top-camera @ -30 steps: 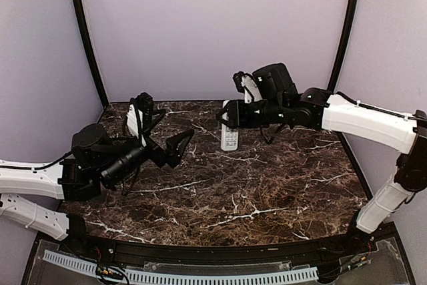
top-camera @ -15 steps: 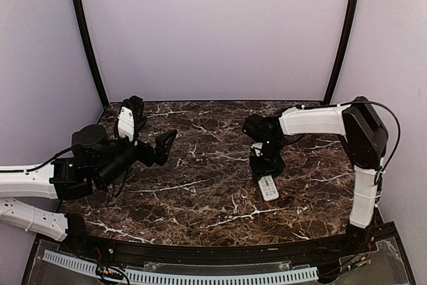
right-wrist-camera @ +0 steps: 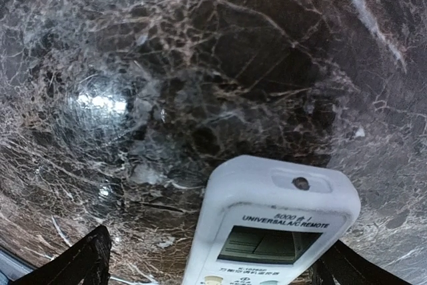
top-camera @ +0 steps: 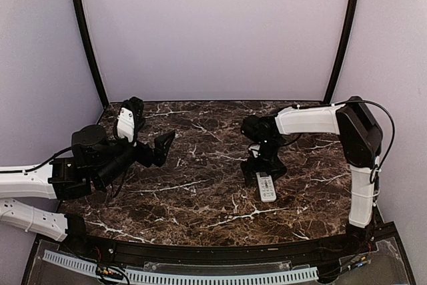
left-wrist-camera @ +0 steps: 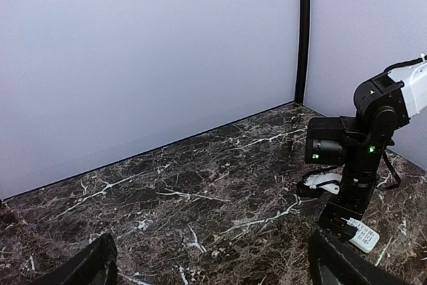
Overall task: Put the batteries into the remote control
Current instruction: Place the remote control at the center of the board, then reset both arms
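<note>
The remote control [top-camera: 266, 187] is a slim white handset lying screen-up on the marble table [top-camera: 200, 191], right of centre. My right gripper [top-camera: 262, 169] hangs just above its far end, pointing down. In the right wrist view the remote [right-wrist-camera: 273, 225] lies between the wide-apart fingers [right-wrist-camera: 87, 258] with a clear gap on the left, so the right gripper [right-wrist-camera: 213, 268] is open. My left gripper [top-camera: 147, 135] hovers open and empty over the left of the table, and its wrist view [left-wrist-camera: 213, 273] shows the remote [left-wrist-camera: 364, 235] far to the right. The batteries are out of view.
Lilac walls close in the table at the back and on both sides, with black posts [top-camera: 85, 38] at the rear corners. The right arm [top-camera: 313, 119] reaches across from the right edge. A black rail [top-camera: 200, 251] runs along the near edge.
The right arm swung from the back of the table down to the front right with the remote. Its jaws then opened, leaving the remote flat on the marble. The left arm drew back slightly.
</note>
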`<control>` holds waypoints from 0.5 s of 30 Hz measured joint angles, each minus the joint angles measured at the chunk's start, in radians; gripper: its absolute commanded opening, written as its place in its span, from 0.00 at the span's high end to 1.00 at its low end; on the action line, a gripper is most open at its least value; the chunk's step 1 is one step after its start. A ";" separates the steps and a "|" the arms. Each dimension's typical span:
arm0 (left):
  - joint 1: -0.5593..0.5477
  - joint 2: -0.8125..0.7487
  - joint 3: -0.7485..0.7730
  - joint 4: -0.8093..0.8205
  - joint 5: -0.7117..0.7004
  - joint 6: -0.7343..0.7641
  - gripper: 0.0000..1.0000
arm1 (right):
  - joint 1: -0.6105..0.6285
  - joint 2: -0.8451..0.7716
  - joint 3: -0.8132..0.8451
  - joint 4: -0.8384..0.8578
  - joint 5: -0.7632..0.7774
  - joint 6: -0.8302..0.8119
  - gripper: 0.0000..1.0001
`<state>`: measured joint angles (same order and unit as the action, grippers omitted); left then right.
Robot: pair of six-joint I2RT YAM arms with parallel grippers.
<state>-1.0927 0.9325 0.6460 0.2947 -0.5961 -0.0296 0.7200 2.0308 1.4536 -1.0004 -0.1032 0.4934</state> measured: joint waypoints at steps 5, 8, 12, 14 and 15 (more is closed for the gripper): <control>0.026 0.000 0.000 0.002 0.002 0.000 0.01 | -0.007 -0.015 -0.003 0.014 0.024 -0.003 0.01; 0.109 0.014 0.000 0.002 0.028 -0.015 0.01 | -0.025 -0.068 -0.003 0.043 0.061 -0.018 0.01; 0.272 0.086 0.021 0.001 0.062 -0.056 0.01 | -0.089 -0.261 -0.029 0.178 0.137 -0.080 0.01; 0.347 0.132 0.040 0.002 0.074 -0.072 0.01 | -0.162 -0.414 -0.110 0.328 0.140 -0.121 0.01; 0.383 0.151 0.048 0.003 0.083 -0.080 0.01 | -0.218 -0.496 -0.170 0.409 0.127 -0.134 0.01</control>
<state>-0.7101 1.0836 0.6941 0.2974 -0.5133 -0.1101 0.5018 1.5345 1.2839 -0.5919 0.0235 0.3595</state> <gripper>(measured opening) 0.988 0.986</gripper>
